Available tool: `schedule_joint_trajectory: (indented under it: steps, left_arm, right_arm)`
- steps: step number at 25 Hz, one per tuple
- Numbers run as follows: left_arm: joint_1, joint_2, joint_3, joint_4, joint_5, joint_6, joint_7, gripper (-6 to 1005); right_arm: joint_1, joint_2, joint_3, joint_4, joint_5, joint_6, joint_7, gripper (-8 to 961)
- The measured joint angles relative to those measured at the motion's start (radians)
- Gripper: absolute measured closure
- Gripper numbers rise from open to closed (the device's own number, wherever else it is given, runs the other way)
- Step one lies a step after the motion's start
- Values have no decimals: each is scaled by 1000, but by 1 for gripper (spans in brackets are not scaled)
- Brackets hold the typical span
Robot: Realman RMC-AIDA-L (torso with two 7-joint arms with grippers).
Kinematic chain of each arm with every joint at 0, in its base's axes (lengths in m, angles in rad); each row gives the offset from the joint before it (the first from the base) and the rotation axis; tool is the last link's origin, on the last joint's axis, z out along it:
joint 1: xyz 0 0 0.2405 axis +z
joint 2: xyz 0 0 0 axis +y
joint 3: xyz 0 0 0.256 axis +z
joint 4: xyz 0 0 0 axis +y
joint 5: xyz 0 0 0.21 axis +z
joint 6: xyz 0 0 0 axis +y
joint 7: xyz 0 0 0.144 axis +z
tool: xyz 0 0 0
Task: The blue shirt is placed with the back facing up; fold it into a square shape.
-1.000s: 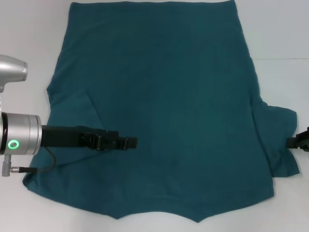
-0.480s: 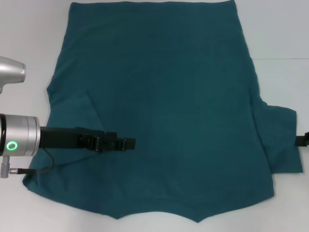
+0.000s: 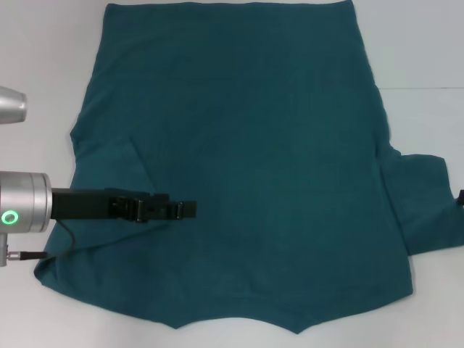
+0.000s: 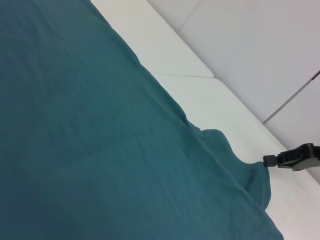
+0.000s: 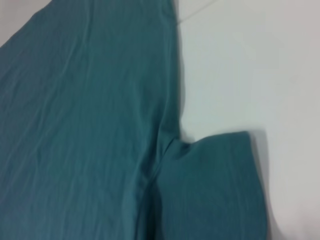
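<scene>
Lying flat on the white table (image 3: 43, 43), blue shirt (image 3: 254, 145) back up; left sleeve folded inward, right sleeve spread out. Left gripper (image 3: 187, 209) over the shirt's left part, jaw state can't tell. Right gripper (image 4: 295, 157) closed on right sleeve edge.

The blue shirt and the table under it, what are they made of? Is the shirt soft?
The blue shirt looks like soft knit cloth, probably cotton: it is matte, lies limp and shows small wrinkles and folded edges. The table looks like a smooth, hard white board, maybe laminate or painted; a thin seam line crosses it. The left gripper, resting over the shirt, looks like black plastic or metal.
</scene>
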Motion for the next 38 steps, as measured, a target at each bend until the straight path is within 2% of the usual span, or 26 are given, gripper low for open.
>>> schedule_joint_trajectory:
  steps: [21, 31, 38]
  left_arm:
    - [2, 2, -61, 7, -1, 7, 0, 210]
    - [2, 3, -61, 9, -3, 8, -6, 214]
    - [3, 4, -60, 10, -3, 8, -10, 218]
  right_arm:
    - [-6, -36, 11, -51, 0, 20, 88, 919]
    - [5, -37, 25, -60, 3, 3, 89, 910]
    - [7, -36, 70, -81, 18, -72, 91, 904]
